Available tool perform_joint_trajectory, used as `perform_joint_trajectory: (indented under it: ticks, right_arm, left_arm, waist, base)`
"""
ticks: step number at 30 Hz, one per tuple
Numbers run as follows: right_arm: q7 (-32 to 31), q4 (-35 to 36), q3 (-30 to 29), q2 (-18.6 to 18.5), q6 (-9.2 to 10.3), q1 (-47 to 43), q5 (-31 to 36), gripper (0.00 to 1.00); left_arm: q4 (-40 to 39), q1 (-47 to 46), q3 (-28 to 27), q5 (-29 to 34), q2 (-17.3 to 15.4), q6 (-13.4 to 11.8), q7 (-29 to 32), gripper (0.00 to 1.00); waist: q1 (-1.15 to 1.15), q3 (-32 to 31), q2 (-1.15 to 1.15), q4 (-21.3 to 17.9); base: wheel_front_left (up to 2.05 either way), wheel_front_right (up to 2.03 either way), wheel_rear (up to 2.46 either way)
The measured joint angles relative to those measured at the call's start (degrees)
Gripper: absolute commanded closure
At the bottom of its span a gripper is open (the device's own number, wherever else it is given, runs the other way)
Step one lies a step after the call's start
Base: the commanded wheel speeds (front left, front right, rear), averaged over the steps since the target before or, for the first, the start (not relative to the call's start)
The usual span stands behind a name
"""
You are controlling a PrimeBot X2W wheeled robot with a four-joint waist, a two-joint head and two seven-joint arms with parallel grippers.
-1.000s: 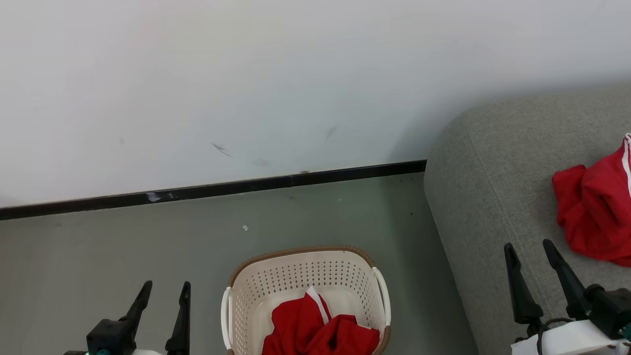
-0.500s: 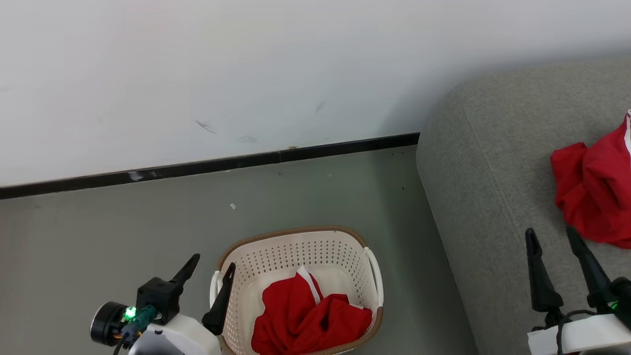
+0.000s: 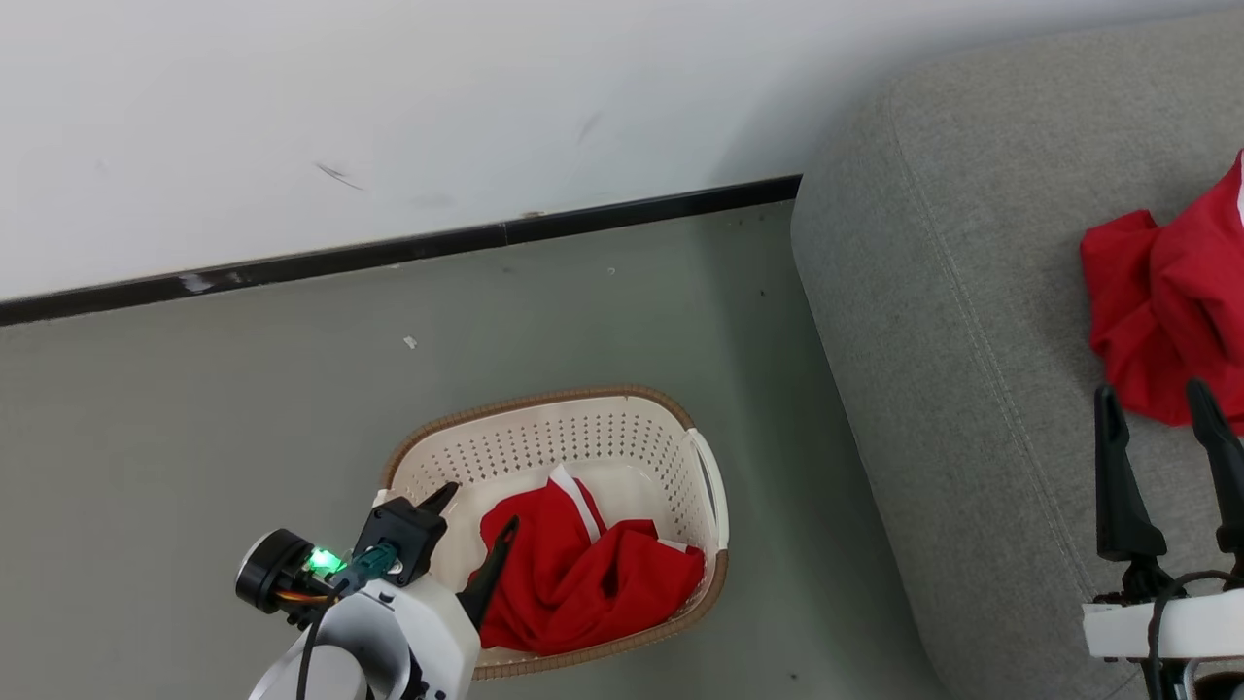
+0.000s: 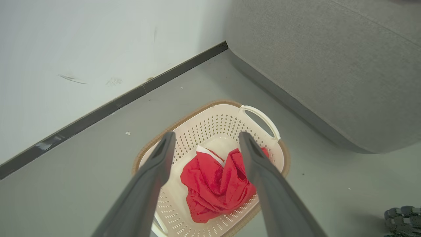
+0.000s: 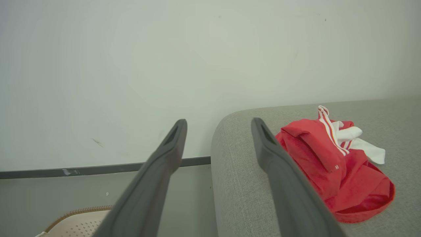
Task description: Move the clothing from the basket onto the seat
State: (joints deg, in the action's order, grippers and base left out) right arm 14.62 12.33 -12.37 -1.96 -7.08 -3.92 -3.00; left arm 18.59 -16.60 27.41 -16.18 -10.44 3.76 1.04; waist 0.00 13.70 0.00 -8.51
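Observation:
A red garment of the clothing (image 3: 573, 574) lies crumpled in the cream basket (image 3: 544, 397) on the floor. My left gripper (image 3: 478, 506) hangs open over the basket's left part, fingers apart above the fabric and not touching it. In the left wrist view the left gripper (image 4: 207, 135) frames the red clothing (image 4: 213, 177) inside the basket (image 4: 210, 105). Another red garment (image 3: 1157, 311) with white stripes rests on the grey seat (image 3: 933, 292). My right gripper (image 3: 1152, 389) stands open over the seat just in front of that garment (image 5: 322, 158), holding nothing.
A white wall with a black skirting board (image 3: 389, 255) runs behind the basket. Grey floor (image 3: 194, 408) surrounds the basket on its left and front. The seat's rounded side (image 4: 329, 65) stands close to the basket's right handle (image 3: 709, 476).
The head camera has tilted down, shifting the whole picture. My left gripper has swung from beside the basket to over its left part. The right gripper stays open over the seat.

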Motion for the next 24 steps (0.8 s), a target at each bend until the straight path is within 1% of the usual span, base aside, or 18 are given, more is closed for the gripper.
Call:
perform_joint_trajectory:
  ticks: [7, 10, 12, 17, 24]
  right_arm:
    - [0.0, 0.94, 0.23, 0.01, 0.0, 1.3, -1.71, 0.0]
    - [0.0, 1.83, 0.53, 0.01, 0.01, 3.29, -2.55, 0.0]
    - [0.0, 2.1, 0.97, 0.01, 0.0, 4.58, -3.12, 0.0]
    - [0.0, 2.45, 1.77, 0.01, 0.0, 6.98, -4.13, 0.0]
    - [0.0, 2.57, 2.65, 0.01, 0.0, 9.73, -6.1, 0.0]
  left_arm:
    - [3.8, -3.61, 2.3, 2.19, 0.14, 1.0, 1.44, 0.0]
    - [5.6, -5.21, 2.93, 2.74, 0.18, 1.02, 1.99, 0.0]
    - [6.86, -6.33, 3.43, 3.18, 0.07, 1.47, 2.31, 0.0]
    - [10.05, -8.73, 4.27, 5.15, -0.48, 1.52, 2.91, 0.0]
    - [12.98, -11.86, 4.26, 5.73, -0.7, 1.53, 2.92, 0.0]
  waist:
    - [0.0, 4.3, 0.0, -1.79]
    - [0.0, 6.3, 0.0, -2.66]
    - [0.0, 7.69, 0.0, -3.29]
    - [0.0, 11.11, 0.0, -5.07]
    - [0.0, 15.57, 0.0, -7.86]
  base:
    - [0.0, 0.0, 0.0]
    - [0.0, 0.0, 0.0]
    - [0.0, 0.0, 0.0]
    - [0.0, 0.0, 0.0]
    - [0.0, 0.0, 0.0]
